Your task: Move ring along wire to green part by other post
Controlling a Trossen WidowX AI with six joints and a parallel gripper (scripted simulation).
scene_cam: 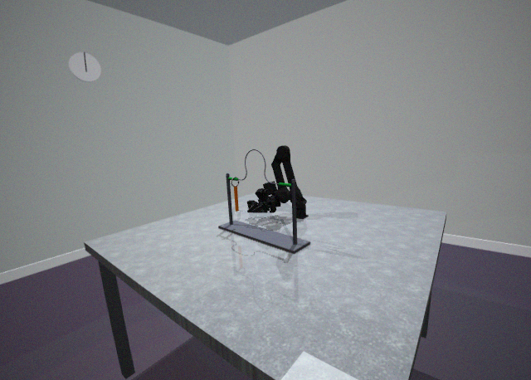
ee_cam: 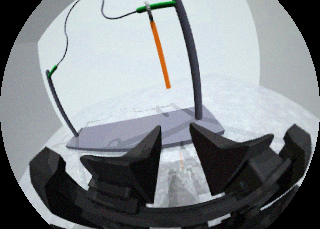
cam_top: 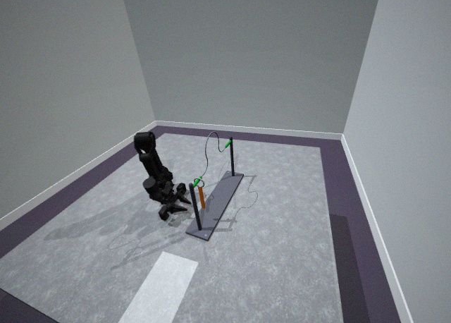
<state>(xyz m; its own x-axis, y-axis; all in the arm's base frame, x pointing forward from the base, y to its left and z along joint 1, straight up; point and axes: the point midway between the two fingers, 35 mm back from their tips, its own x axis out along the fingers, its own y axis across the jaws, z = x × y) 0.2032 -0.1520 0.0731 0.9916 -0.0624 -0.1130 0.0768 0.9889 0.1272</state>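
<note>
The ring (cam_top: 203, 183) (ee_cam: 148, 10) hangs on the green part (cam_top: 199, 178) (ee_cam: 164, 5) next to the near post (cam_top: 195, 206) (scene_cam: 229, 200) (ee_cam: 190, 59) in the top view. Its orange handle (cam_top: 201, 197) (scene_cam: 236, 198) (ee_cam: 160, 55) points down, free of the base. My gripper (cam_top: 188, 206) (ee_cam: 175, 128) is partly open and empty. It is low, on the arm's side of the stand, with its tips short of the handle. In the wrist view the handle stands above and slightly left of the gap between the fingers.
The thin grey wire (cam_top: 206, 155) (scene_cam: 254, 149) (ee_cam: 66, 31) arches up and dips before the other green part (cam_top: 227, 144) (scene_cam: 284, 183) (ee_cam: 53, 70) at the far post (cam_top: 232, 157) (scene_cam: 294, 213) (ee_cam: 61, 103). Both posts stand on a flat base (cam_top: 222, 199) (scene_cam: 265, 235) (ee_cam: 135, 131).
</note>
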